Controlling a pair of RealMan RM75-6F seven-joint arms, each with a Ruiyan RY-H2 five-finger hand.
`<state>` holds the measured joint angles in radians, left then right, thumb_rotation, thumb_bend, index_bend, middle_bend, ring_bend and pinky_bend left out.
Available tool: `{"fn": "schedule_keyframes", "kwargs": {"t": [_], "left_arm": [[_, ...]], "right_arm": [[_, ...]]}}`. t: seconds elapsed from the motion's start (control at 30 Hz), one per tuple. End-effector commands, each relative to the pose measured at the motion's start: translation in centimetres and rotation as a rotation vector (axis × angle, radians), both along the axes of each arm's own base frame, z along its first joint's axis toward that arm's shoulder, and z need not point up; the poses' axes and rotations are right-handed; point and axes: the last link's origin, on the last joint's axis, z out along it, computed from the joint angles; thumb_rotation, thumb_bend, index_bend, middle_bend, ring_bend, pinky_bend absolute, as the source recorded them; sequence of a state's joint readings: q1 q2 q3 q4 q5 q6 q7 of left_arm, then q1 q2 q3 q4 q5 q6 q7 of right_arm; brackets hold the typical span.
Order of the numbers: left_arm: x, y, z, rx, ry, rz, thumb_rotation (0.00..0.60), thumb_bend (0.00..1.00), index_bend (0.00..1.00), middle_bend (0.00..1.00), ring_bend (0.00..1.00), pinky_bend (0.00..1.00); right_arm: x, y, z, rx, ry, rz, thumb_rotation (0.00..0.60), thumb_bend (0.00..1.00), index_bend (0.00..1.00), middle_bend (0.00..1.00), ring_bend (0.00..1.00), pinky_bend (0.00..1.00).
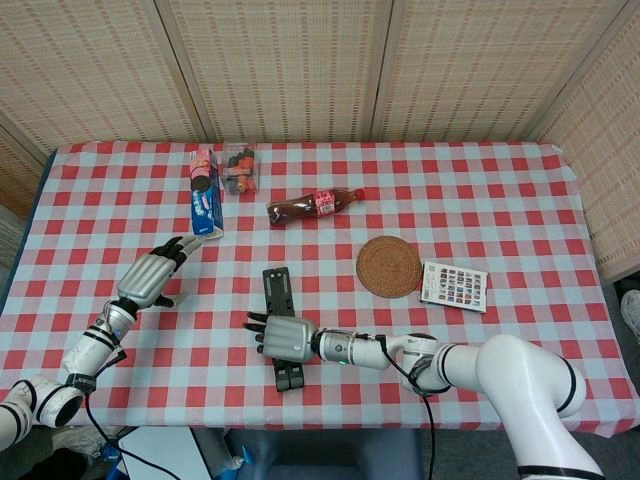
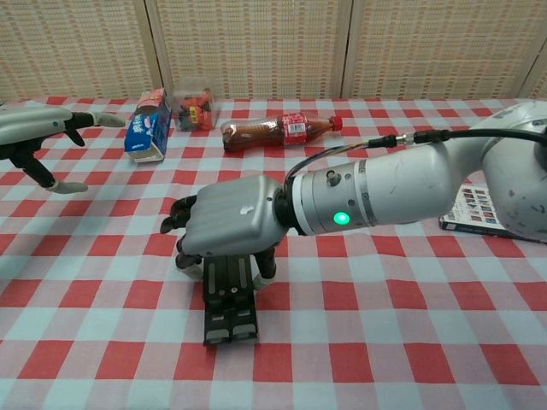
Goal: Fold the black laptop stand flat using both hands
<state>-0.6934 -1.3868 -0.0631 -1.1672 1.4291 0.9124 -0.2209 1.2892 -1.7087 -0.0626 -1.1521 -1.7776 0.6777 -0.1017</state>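
My right hand [image 2: 226, 224] lies palm-down on the black laptop stand [image 1: 280, 325], fingers curled over it; the stand's two legs lie together, flat on the checked tablecloth [image 1: 500, 230] beneath. My left hand [image 1: 150, 274], well off to the side, hovers open, holding nothing.

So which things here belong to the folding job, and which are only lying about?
Job: black laptop stand, right hand on it, left hand apart.
Lying about: cola bottle, cookie pack, snack box, round woven coaster, card booklet.
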Motion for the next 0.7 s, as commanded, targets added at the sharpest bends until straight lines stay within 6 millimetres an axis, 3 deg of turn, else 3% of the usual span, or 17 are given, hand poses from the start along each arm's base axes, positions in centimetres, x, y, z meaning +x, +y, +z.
{"fn": "schedule_keyframes", "kwargs": {"t": [0.03, 0.13, 0.17, 0.43, 0.53, 0.7], "left_arm": [[0.1, 0.0, 0.1, 0.003, -0.006, 0.002, 0.600, 0.28, 0.00, 0.00, 0.00, 0.20], [0.2, 0.0, 0.3, 0.010, -0.018, 0.005, 0.600, 0.28, 0.00, 0.00, 0.00, 0.20], [0.2, 0.0, 0.4, 0.012, -0.021, 0.007, 0.600, 0.28, 0.00, 0.00, 0.00, 0.20], [0.4, -0.3, 1.9, 0.049, -0.031, 0.019, 0.600, 0.27, 0.00, 0.00, 0.00, 0.20], [0.3, -0.7, 2.9, 0.083, -0.035, 0.039, 0.600, 0.28, 0.00, 0.00, 0.00, 0.20], [-0.4, -1.7, 4.9, 0.157, -0.048, 0.087, 0.600, 0.28, 0.00, 0.00, 0.00, 0.20]], "right_arm": [[-0.2, -0.2, 0.3, -0.010, 0.006, -0.005, 0.600, 0.16, 0.30, 0.23, 0.01, 0.00], [-0.2, -0.4, 1.0, -0.023, -0.027, -0.043, 0.600, 0.03, 0.03, 0.04, 0.00, 0.00], [-0.2, -0.4, 1.3, -0.026, -0.041, -0.057, 0.600, 0.01, 0.00, 0.01, 0.00, 0.00], [-1.4, -0.7, 6.0, -0.113, -0.203, -0.194, 0.600, 0.00, 0.00, 0.00, 0.00, 0.00], [-3.4, -0.9, 8.6, -0.181, -0.254, -0.265, 0.600, 0.00, 0.00, 0.01, 0.00, 0.00], [-8.2, -0.3, 13.1, -0.312, -0.331, -0.414, 0.600, 0.09, 0.01, 0.10, 0.00, 0.00]]}}
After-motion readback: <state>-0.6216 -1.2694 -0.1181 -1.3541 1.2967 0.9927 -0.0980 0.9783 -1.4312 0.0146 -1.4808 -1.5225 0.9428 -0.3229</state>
